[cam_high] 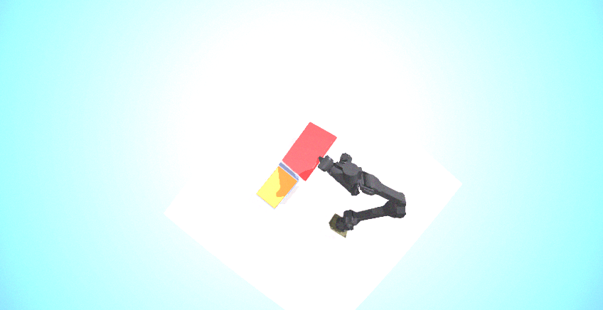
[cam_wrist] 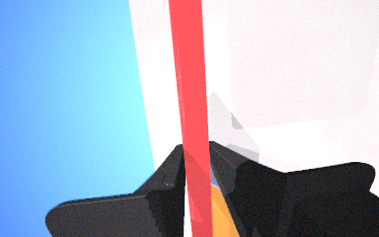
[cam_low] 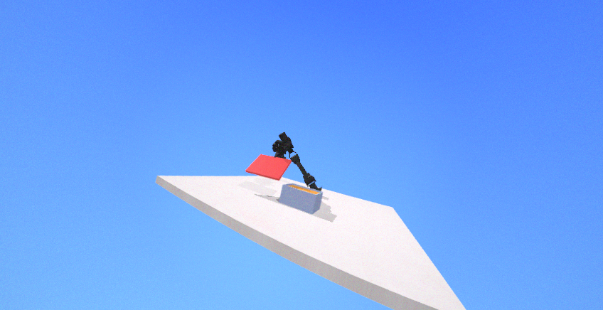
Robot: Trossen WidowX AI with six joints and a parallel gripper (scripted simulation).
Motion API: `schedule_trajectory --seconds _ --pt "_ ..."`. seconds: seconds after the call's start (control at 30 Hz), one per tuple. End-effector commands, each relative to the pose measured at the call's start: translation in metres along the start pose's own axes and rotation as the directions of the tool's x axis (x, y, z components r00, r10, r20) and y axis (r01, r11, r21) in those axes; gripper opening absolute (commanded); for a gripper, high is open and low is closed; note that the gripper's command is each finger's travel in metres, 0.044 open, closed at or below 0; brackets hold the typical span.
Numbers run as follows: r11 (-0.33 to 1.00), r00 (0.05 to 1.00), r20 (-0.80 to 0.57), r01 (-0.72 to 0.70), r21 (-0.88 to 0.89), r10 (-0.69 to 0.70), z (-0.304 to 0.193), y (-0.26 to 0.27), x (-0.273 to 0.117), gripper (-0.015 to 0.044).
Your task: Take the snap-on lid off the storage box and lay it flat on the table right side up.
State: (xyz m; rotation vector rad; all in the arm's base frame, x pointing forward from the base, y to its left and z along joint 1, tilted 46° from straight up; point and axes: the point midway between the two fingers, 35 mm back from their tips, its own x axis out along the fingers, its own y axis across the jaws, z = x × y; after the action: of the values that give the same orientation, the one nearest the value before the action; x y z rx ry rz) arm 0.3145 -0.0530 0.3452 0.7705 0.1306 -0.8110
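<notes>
The red lid (cam_high: 308, 148) (cam_low: 269, 166) (cam_wrist: 191, 74) is a flat rectangular slab held in the air above the table, tilted, off to one side of the storage box. My gripper (cam_high: 320, 161) (cam_wrist: 194, 148) is shut on one long edge of the lid; the wrist view shows the lid edge-on between the two black fingers. The storage box (cam_low: 299, 199) (cam_high: 289, 170) is blue-grey and stands open on the table, with an orange-yellow inside (cam_high: 270, 186) (cam_low: 302, 188). The fingertips are hidden behind the lid in the exterior view.
The pale table (cam_high: 237, 230) (cam_low: 262, 217) (cam_wrist: 149, 59) bears the box and the arm. Its edges show in the top and exterior views. The arm's base (cam_high: 338, 225) stands beside the box, with the dark arm links (cam_high: 380, 189) bent outward. Shadows lie around the box.
</notes>
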Motion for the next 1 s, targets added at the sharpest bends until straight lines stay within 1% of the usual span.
schedule_trajectory --seconds 0.0,0.97 --pt "1.000 1.000 -0.003 -0.021 0.010 0.021 0.011 0.003 -0.006 0.0000" --pt "1.000 1.000 -0.001 -0.023 0.011 0.023 0.069 -0.002 -0.011 0.0000"
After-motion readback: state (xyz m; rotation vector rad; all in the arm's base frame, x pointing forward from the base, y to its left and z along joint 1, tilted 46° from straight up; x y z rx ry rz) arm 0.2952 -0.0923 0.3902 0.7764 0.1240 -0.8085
